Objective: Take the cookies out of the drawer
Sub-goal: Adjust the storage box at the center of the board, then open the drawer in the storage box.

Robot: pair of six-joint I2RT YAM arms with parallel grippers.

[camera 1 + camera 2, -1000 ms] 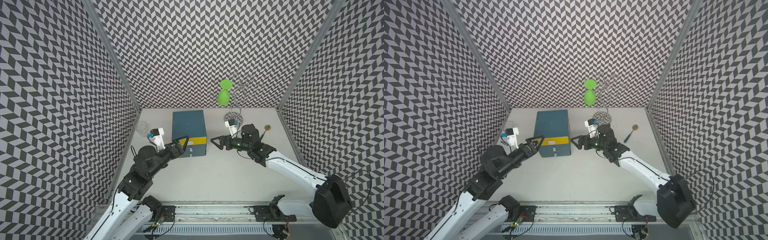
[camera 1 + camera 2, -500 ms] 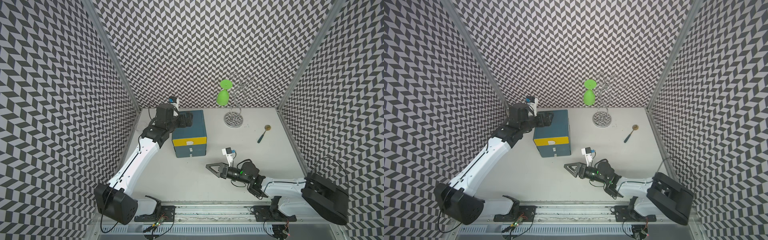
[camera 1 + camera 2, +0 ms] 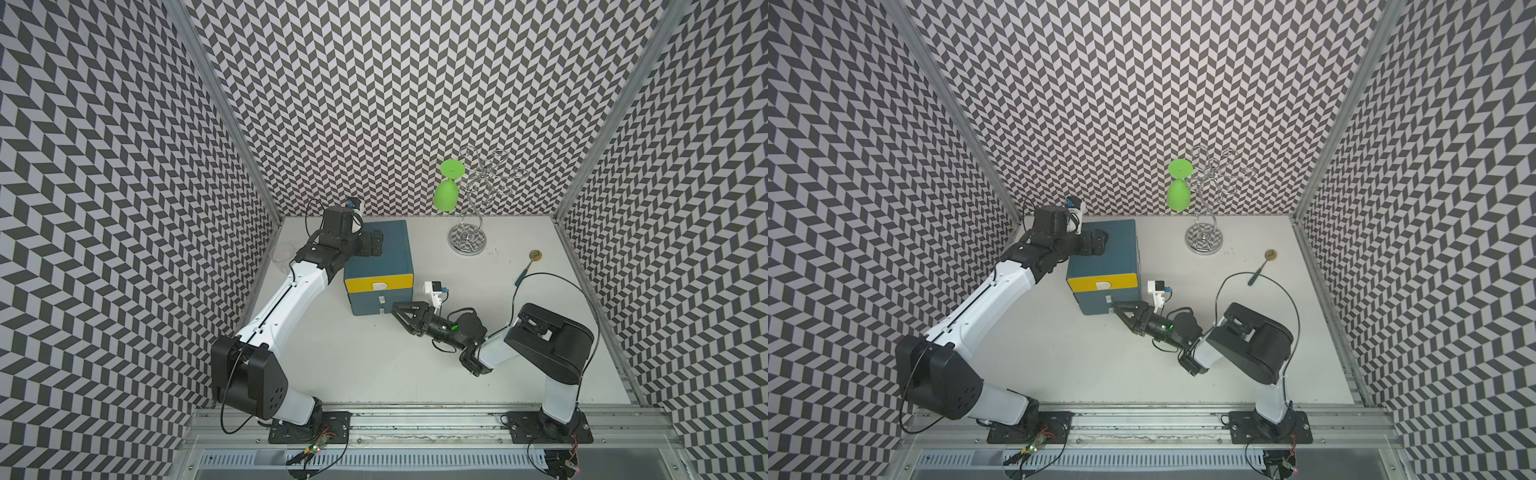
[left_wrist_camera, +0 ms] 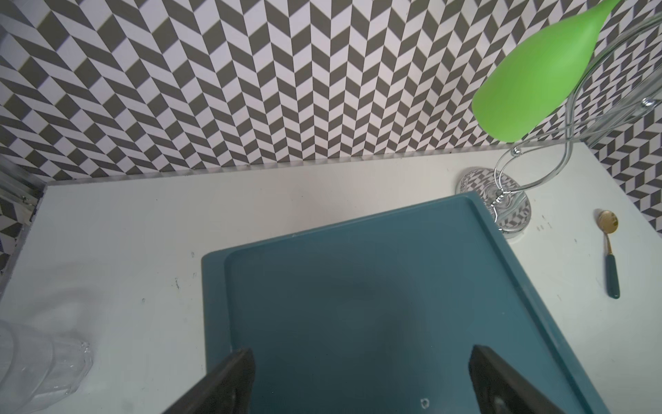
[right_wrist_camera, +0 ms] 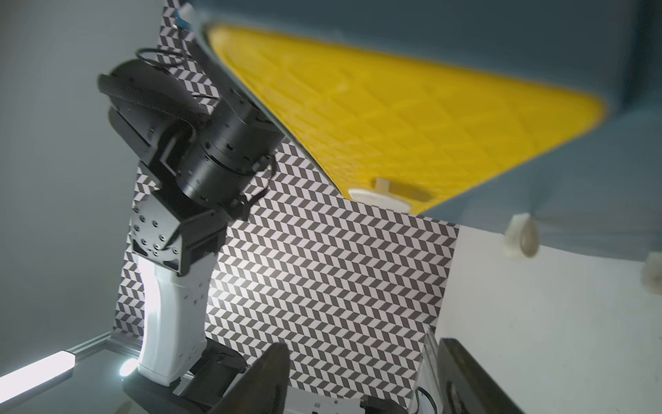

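- Judging by how things lie, nothing of the task is done yet. In both top views the blue cabinet (image 3: 380, 253) shows its yellow drawer (image 3: 365, 284) and the lower drawer (image 3: 365, 301) shut.
- The cookies are nowhere in view. They are presumably inside a drawer, but which one cannot be told.
- The right gripper (image 3: 401, 318) sits well above the table, jaws parted and empty. The lower drawer's small white handle (image 5: 521, 240) is just ahead of its fingertips, not between them.
- The left gripper (image 3: 377, 244) is spread wide and holds nothing. The rear of the cabinet top lies directly beneath it; contact cannot be told.
- What is left is to grip a handle, pull the drawer out and lift out every packet.
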